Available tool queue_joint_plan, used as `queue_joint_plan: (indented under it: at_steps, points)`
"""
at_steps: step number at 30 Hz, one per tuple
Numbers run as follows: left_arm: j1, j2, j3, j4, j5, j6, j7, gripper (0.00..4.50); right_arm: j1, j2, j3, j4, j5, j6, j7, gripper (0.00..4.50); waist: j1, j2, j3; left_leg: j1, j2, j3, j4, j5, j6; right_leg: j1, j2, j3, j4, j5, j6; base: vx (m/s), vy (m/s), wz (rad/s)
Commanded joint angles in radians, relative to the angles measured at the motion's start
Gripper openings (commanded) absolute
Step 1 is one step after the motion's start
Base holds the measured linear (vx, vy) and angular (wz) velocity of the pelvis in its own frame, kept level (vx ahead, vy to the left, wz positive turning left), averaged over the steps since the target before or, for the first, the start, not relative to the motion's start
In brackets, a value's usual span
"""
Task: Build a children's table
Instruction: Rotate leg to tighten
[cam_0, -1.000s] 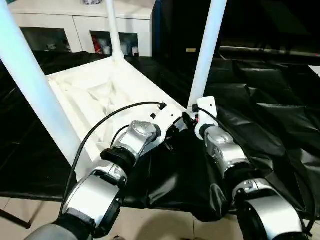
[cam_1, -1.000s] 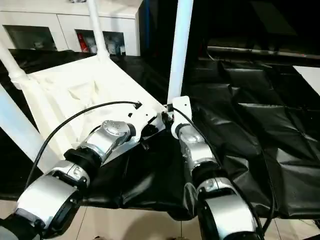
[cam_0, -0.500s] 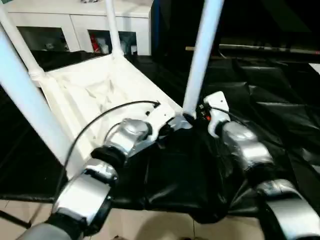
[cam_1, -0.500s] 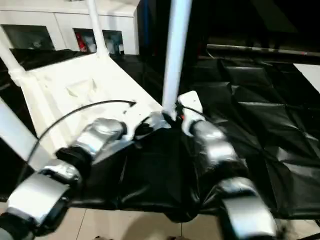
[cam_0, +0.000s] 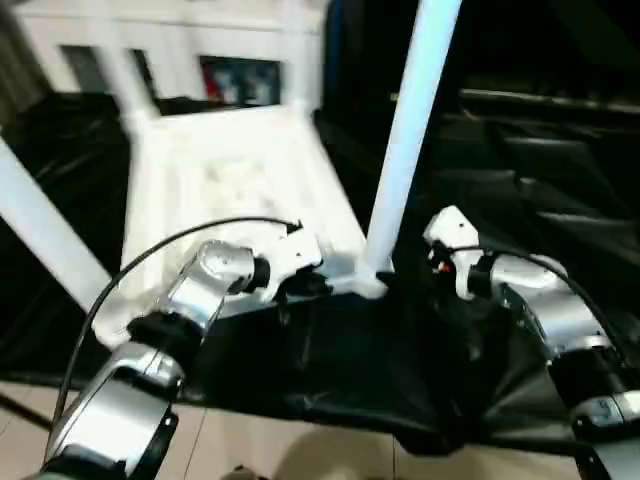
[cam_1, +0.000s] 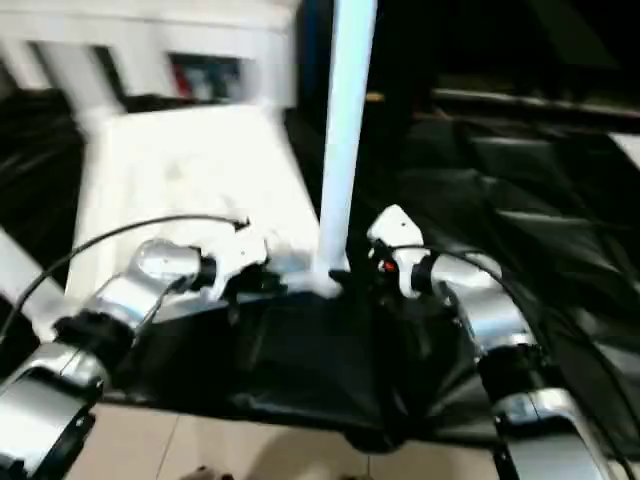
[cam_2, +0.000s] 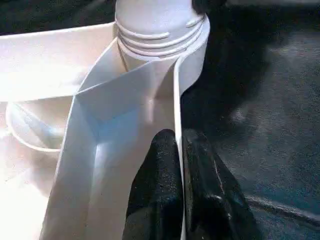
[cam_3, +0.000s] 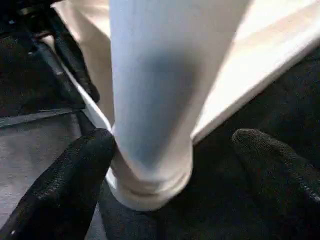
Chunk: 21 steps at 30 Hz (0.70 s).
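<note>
The children's table (cam_0: 240, 180) is seen lying upside down on a black sheet (cam_0: 560, 180), its ribbed underside turned up and its legs rising from the corner sockets. At the nearest corner, the thin side wall of the tabletop (cam_2: 176, 115) is clamped between the fingers of the left pincer (cam_2: 181, 165), just beside the socket. The near leg (cam_3: 150, 100) is flanked at its flared base by the right pincer (cam_3: 175, 160), whose fingers are held apart, one touching the leg and the other well clear. A slip may be judged likely here: if the leg is pushed off-axis, it could be tilted in its socket, or the flexible wall could be pulled out of the left grip. Farther back, more legs (cam_0: 40, 230) are seen standing, and a white cabinet (cam_0: 200, 40) beyond.
</note>
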Motion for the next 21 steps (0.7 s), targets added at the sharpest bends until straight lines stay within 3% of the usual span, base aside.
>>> queue_joint_plan:
  at_steps: [1,8,11,21]
  points:
    - [0.015,-0.008,-0.035,-0.038,0.001,0.002,-0.034,0.0,0.018,-0.022,0.023,-0.033,-0.008,0.019,0.03,4.2,-0.005,-0.002,-0.067,0.018,0.026,-0.009,-0.072,-0.311,0.024,0.044,-0.04,0.031,-0.059,-0.269,-0.216,0.0,0.0,0.0]
    - [0.024,-0.008,-0.035,-0.072,-0.002,0.02,-0.048,0.0,0.029,-0.024,0.039,-0.046,-0.005,0.029,0.048,4.2,-0.005,-0.006,-0.07,0.016,0.022,-0.008,-0.067,-0.274,0.033,0.046,-0.041,0.032,-0.056,-0.244,-0.217,0.0,0.0,0.0]
    - [0.027,-0.009,-0.034,-0.088,-0.003,0.032,-0.053,0.0,0.019,-0.008,0.025,-0.029,-0.007,0.025,0.031,4.2,-0.005,-0.002,-0.071,0.015,0.024,-0.008,-0.066,-0.258,0.033,0.047,-0.041,0.032,-0.052,-0.215,-0.226,0.0,0.0,0.0]
    - [0.037,-0.005,-0.04,-0.102,-0.001,0.039,-0.059,0.0,-0.013,0.039,0.022,0.03,-0.002,0.008,0.011,4.2,-0.006,-0.004,-0.072,0.016,0.022,-0.007,-0.065,-0.258,0.03,0.047,-0.04,0.031,-0.052,-0.212,-0.23,0.0,0.0,0.0]
